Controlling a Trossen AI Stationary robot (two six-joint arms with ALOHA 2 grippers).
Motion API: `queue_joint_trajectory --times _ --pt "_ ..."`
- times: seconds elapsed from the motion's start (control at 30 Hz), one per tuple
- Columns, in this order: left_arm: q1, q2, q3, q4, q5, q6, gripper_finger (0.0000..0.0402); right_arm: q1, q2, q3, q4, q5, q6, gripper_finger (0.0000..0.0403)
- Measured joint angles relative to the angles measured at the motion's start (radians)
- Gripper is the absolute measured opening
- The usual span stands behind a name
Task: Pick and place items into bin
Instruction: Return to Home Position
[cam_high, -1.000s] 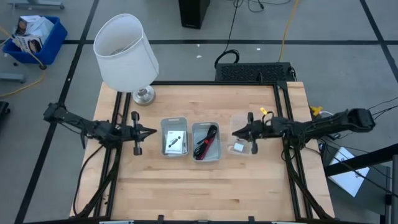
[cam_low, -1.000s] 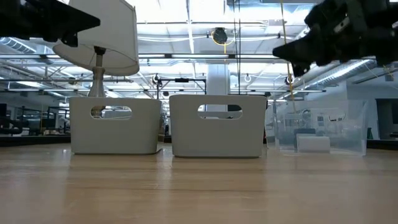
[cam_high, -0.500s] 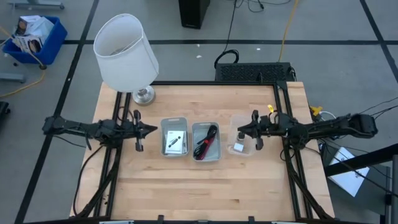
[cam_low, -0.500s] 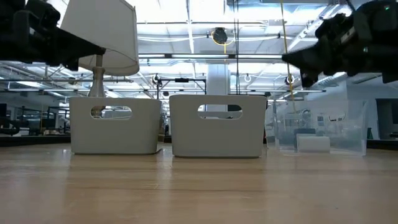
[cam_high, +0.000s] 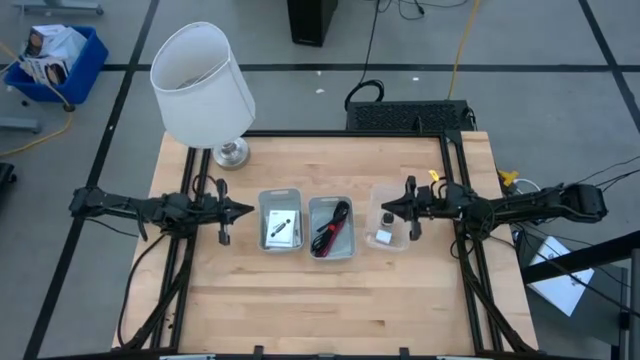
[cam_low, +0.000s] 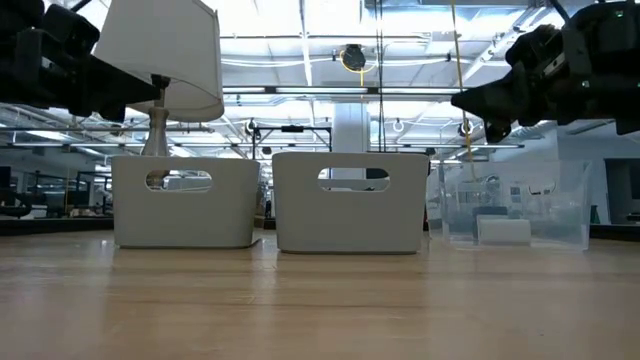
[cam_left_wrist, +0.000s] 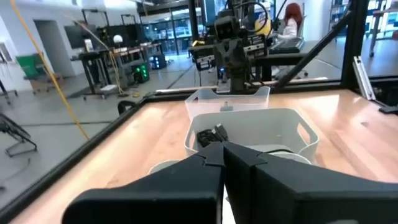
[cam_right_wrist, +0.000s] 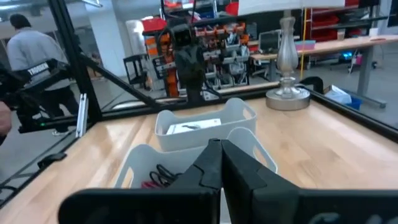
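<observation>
Three bins stand in a row mid-table. The left white bin (cam_high: 281, 221) holds the white cards (cam_high: 283, 231). The middle white bin (cam_high: 332, 228) holds the red-and-black cable (cam_high: 331, 224). The clear bin (cam_high: 392, 228) holds the tiny white block (cam_high: 383, 238) and the tiny black cube (cam_high: 387, 216). My left gripper (cam_high: 245, 210) hovers shut and empty, left of the card bin; it also shows in the left wrist view (cam_left_wrist: 222, 149). My right gripper (cam_high: 383, 209) hovers shut and empty over the clear bin's left part; it also shows in the right wrist view (cam_right_wrist: 217, 148).
A white-shaded lamp (cam_high: 200, 85) stands on its metal foot (cam_high: 231, 153) at the table's far left corner. Bare wood lies between the bins and the table's near edge (cam_high: 330, 300). Black frame rails (cam_high: 462, 270) run along the left and right sides.
My right gripper has drawn back a little toward the table's right edge over the clear bin and sunk slightly. My left gripper has come down a little beside the card bin. Both stay shut.
</observation>
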Motion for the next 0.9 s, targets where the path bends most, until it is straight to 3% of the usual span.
queue_joint_trajectory --times 0.47,0.63,0.9 --pt "0.001 0.0 0.0 0.051 -0.031 0.032 0.0003 -0.024 -0.127 -0.002 0.022 -0.183 -0.081 0.0" --pt "0.001 0.001 0.0 0.05 -0.031 0.059 0.0003 -0.059 -0.19 -0.002 -0.004 -0.185 -0.082 0.0" --pt "0.001 0.0 0.0 0.025 -0.031 0.04 0.0003 -0.119 -0.374 -0.002 -0.269 -0.166 -0.027 0.0"
